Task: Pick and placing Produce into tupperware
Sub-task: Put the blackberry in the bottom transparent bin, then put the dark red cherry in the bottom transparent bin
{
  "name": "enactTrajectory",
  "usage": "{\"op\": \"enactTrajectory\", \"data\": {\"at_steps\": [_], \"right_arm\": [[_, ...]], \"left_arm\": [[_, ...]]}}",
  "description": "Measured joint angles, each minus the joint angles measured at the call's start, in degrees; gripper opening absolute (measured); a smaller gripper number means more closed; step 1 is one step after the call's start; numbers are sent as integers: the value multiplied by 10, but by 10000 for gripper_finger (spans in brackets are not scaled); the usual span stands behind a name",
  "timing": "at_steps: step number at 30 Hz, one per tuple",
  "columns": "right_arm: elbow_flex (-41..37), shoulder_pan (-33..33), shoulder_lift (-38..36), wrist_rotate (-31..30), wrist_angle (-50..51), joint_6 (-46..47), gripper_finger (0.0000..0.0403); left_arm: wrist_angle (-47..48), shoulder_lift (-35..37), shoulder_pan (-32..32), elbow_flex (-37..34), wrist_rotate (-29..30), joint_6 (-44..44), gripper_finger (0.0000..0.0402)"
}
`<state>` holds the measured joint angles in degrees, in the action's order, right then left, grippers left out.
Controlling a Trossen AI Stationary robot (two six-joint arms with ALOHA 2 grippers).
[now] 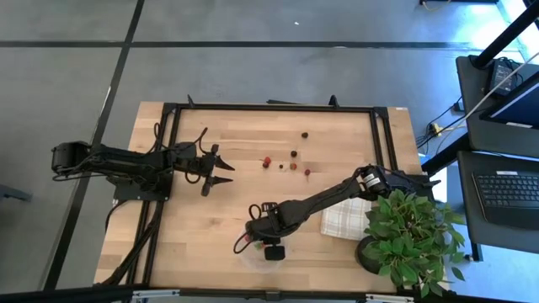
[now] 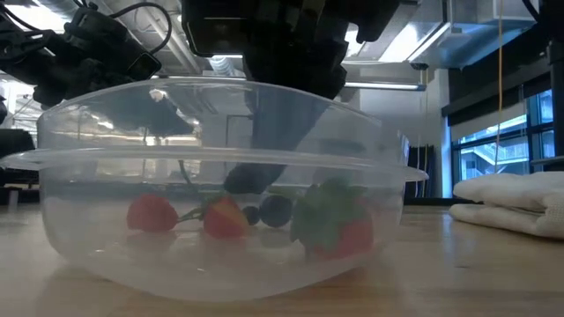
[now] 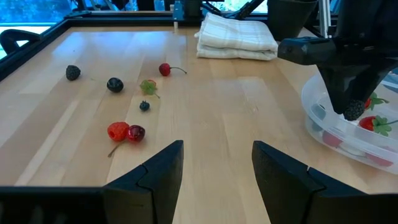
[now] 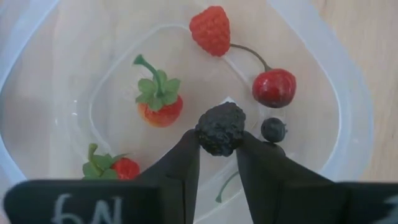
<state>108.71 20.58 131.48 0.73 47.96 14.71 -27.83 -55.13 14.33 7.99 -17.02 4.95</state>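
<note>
The clear round tupperware (image 2: 220, 158) stands near the table's front edge. In it lie a raspberry (image 4: 210, 30), a cherry (image 4: 274, 88), two strawberries (image 4: 160, 106) and a blueberry (image 4: 273, 129). My right gripper (image 4: 217, 140) hangs just above its inside, shut on a blackberry (image 4: 221, 127). More produce lies loose on the wood toward the far side: a raspberry (image 3: 118, 130), cherries (image 3: 165, 69), dark berries (image 3: 115, 84) and a blackberry (image 3: 73, 73). My left gripper (image 3: 217, 155) stands open at the table's left, holding nothing. My right gripper pinches the blackberry by its two opposite sides (image 4: 205, 140) between the tips of its two fingers (image 4: 186, 155). The fingers come from above, pointing steeply down. The berry is lifted clear, over the tupperware's inside (image 3: 354, 110).
A folded white checked cloth (image 1: 344, 219) lies right of the tupperware, with a leafy potted plant (image 1: 413, 231) at the table's right front corner. A black frame (image 1: 269, 108) borders the work area. Bare wood lies between the loose berries and the tupperware.
</note>
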Motion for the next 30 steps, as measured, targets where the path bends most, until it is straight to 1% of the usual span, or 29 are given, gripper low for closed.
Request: {"op": "enactTrajectory", "data": {"at_steps": [4, 14, 18, 21, 24, 28, 30], "right_arm": [[0, 0, 0, 0, 0, 0, 121], [0, 0, 0, 0, 3, 0, 188], [-1, 0, -13, 0, 21, 17, 200], [-1, -2, -40, -3, 50, 35, 202], [0, -6, -69, -39, 95, 45, 200], [-1, -21, -111, -126, 165, 61, 198], [-6, -31, -132, -140, 187, 70, 198]], "left_arm": [[0, 0, 0, 0, 0, 0, 185], [0, 0, 0, 0, 0, 0, 185], [0, 0, 0, 0, 0, 0, 185], [2, 0, 0, 0, 0, 0, 185], [4, 0, 0, 0, 0, 0, 185], [4, 0, 0, 0, 0, 0, 185], [4, 0, 0, 0, 0, -1, 185]]}}
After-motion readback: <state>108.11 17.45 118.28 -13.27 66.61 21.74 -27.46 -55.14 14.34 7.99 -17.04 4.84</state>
